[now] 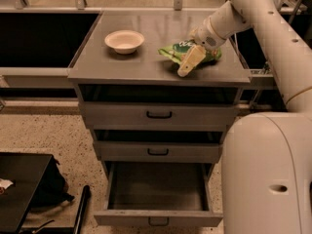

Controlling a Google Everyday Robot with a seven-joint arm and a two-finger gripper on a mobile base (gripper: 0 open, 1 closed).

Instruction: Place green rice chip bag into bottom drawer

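There is one green chip bag [171,51], and it lies on the grey cabinet top [146,67], at about 4 o'clock from the middle of the top. One white bowl [124,41] sits at about 10 o'clock on the same top, well apart from the bag. One white robot arm [253,13] comes in from 1 o'clock. Its one gripper [189,62] rests right on the bag and hides part of it, and it is not holding the bag. There are three grey drawers, each with one small black handle. The top drawer [158,114] and the middle drawer [158,151] are closed. The bottom drawer [158,191], at 6 o'clock, is pulled open. The big white robot body [268,174] at 4 o'clock covers the right ends of the drawers. A black thing [22,189] at 8 o'clock is cut off. The bag has white letters, too small to read.
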